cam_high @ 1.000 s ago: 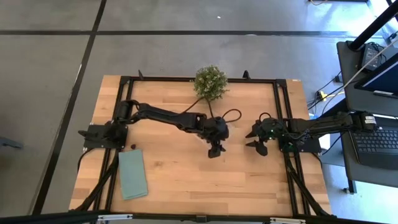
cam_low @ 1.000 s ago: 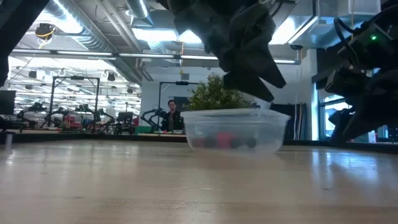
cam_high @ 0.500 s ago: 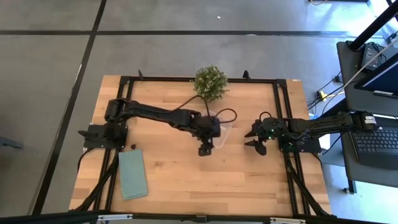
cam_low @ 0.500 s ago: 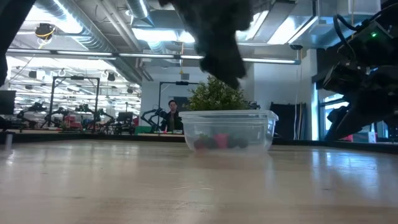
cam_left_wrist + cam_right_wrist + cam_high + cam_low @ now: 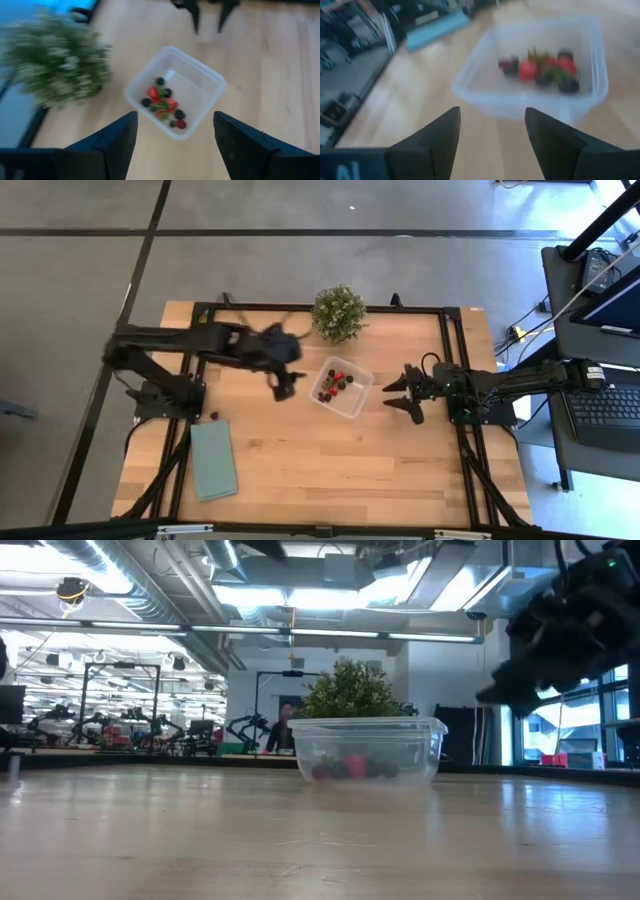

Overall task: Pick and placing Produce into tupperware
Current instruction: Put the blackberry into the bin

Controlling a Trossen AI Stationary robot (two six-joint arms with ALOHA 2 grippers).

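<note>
The clear tupperware [image 5: 341, 387] stands on its base on the wooden table, right of centre. Red and dark produce pieces [image 5: 336, 383] lie inside it, also seen in the left wrist view [image 5: 163, 102] and the right wrist view [image 5: 540, 68]. My left gripper [image 5: 282, 388] hangs open above the table, left of the tupperware, with nothing between its fingers. My right gripper [image 5: 398, 393] is open too, just right of the tupperware and apart from it.
A bushy green potted plant [image 5: 338, 312] stands at the table's far edge, behind the tupperware. A teal cloth [image 5: 213, 459] lies flat near the table's near left corner. Bare wood lies along the near side.
My left gripper has risen from over the tupperware and swung toward the table's left edge, staying open; the tupperware and its produce now show uncovered. My right gripper has tipped its fingers toward the tupperware, rising a little.
</note>
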